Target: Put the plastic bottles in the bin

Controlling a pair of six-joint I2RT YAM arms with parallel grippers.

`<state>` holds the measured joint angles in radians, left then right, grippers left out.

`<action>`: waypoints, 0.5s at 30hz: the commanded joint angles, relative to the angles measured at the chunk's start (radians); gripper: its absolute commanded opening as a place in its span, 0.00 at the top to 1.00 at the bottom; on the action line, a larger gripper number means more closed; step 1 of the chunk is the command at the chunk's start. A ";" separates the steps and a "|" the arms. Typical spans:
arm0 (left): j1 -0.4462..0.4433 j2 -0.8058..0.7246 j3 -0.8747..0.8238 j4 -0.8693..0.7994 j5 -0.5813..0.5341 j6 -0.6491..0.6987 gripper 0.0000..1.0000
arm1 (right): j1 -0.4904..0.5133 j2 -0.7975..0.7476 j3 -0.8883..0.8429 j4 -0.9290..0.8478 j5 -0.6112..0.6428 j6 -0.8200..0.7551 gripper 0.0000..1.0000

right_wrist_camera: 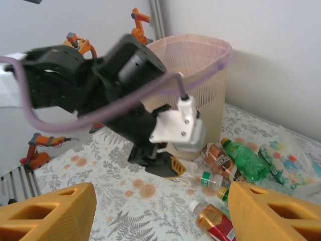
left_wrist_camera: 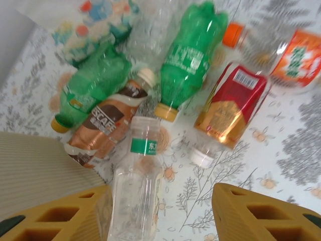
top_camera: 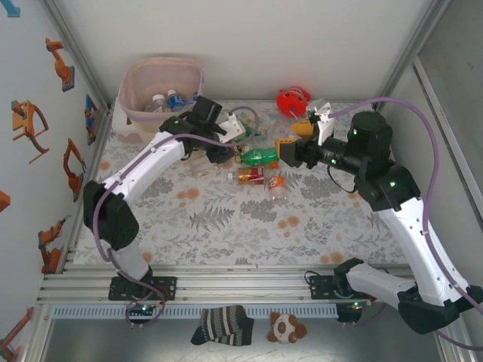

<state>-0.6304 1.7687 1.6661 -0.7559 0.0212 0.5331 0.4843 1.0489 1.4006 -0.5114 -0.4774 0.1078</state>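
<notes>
We see the table (top_camera: pixel 226 219), covered in a leaf-and-flower print, carrying everything. The bin (top_camera: pixel 134 113), pale pink and ribbed, stands in the table's far left corner with a few bottles (top_camera: pixel 162 100) already lying inside it. The left arm (top_camera: pixel 143 170) reaches from the near edge toward the middle of the far half, and the right arm (top_camera: pixel 407 211) bends in from the right edge toward the same spot. The left gripper (left_wrist_camera: pixel 160 193) hangs over the pile with its fingers (left_wrist_camera: pixel 65 216) spread wide; a clear bottle (left_wrist_camera: pixel 138 186) with a green band lies on the table, and we cannot tell whether it touches the left finger. The right gripper (right_wrist_camera: pixel 160 193) has its fingers (right_wrist_camera: pixel 50 211) spread wide with nothing between them. The loose bottles lie bunched together midway along the far half: two green bottles (left_wrist_camera: pixel 190 55), a brown coffee bottle (left_wrist_camera: pixel 108 125), a red-labelled bottle (left_wrist_camera: pixel 233 103) and an orange-capped bottle (left_wrist_camera: pixel 286 55). A patterned packet (left_wrist_camera: pixel 95 20) lies just beyond them, and a red toy (top_camera: pixel 293 100) sits near the far edge.
</notes>
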 commanded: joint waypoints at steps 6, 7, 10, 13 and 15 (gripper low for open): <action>-0.003 0.161 0.038 -0.017 -0.236 0.089 0.35 | 0.014 -0.001 0.023 0.017 0.010 0.009 0.31; -0.002 0.184 0.047 -0.017 -0.256 0.095 0.34 | 0.014 -0.001 0.022 0.016 0.011 0.009 0.31; -0.002 0.243 0.074 -0.017 -0.305 0.108 0.29 | 0.014 -0.003 0.021 0.013 0.014 0.009 0.31; 0.003 0.291 0.107 -0.018 -0.333 0.117 0.26 | 0.014 -0.007 0.021 0.008 0.019 0.006 0.31; 0.007 0.317 0.123 -0.021 -0.336 0.124 0.24 | 0.014 -0.009 0.021 0.005 0.020 0.004 0.31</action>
<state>-0.6277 2.0640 1.7443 -0.7559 -0.2668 0.6243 0.4900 1.0489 1.4006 -0.5121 -0.4763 0.1078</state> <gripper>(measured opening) 0.758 0.687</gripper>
